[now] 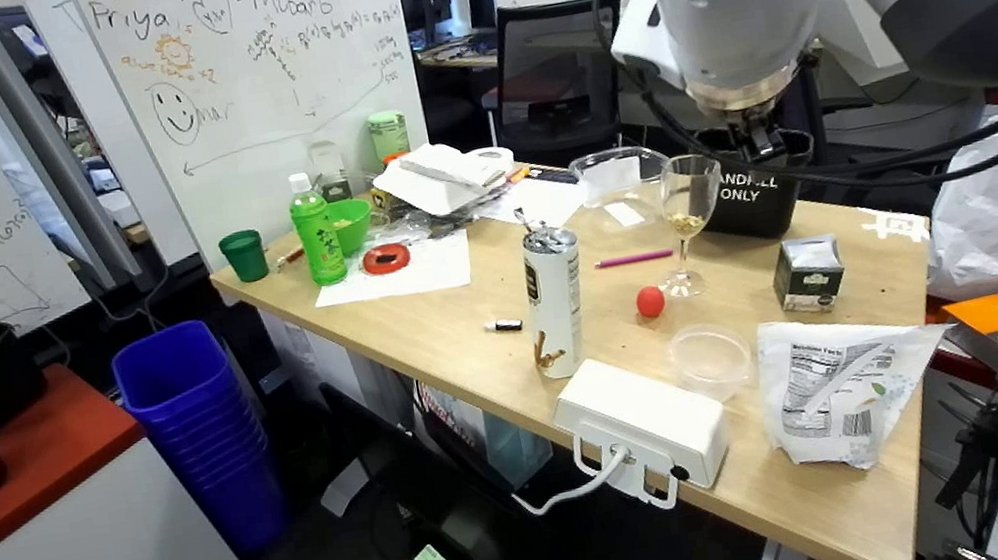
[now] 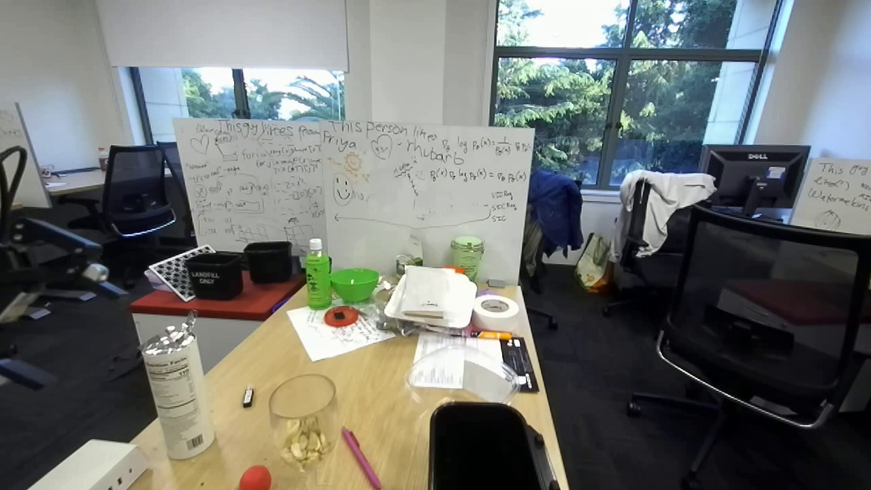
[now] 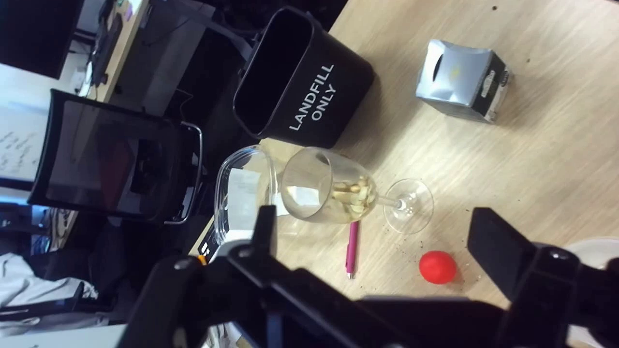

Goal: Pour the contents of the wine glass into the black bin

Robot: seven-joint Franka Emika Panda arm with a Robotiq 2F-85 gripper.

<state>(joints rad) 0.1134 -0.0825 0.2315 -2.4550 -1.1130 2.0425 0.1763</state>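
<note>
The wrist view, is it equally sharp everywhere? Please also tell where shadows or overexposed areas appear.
Wrist view: the gripper, near the lens, looks softer than the lettering on the black bin; a soft shadow darkens the table beside the bin. In an exterior view, the sky through the larger window is washed out nearly white.

In an exterior view the camera looks down across the table (image 1: 434, 316), spread from ten to four o'clock. In an exterior view it sits nearer, facing lengthwise to the whiteboard (image 2: 429, 197) at twelve. The wrist view, turned sideways, looks closely past the gripper (image 3: 379, 239). All share the wine glass (image 3: 346, 175).
</note>
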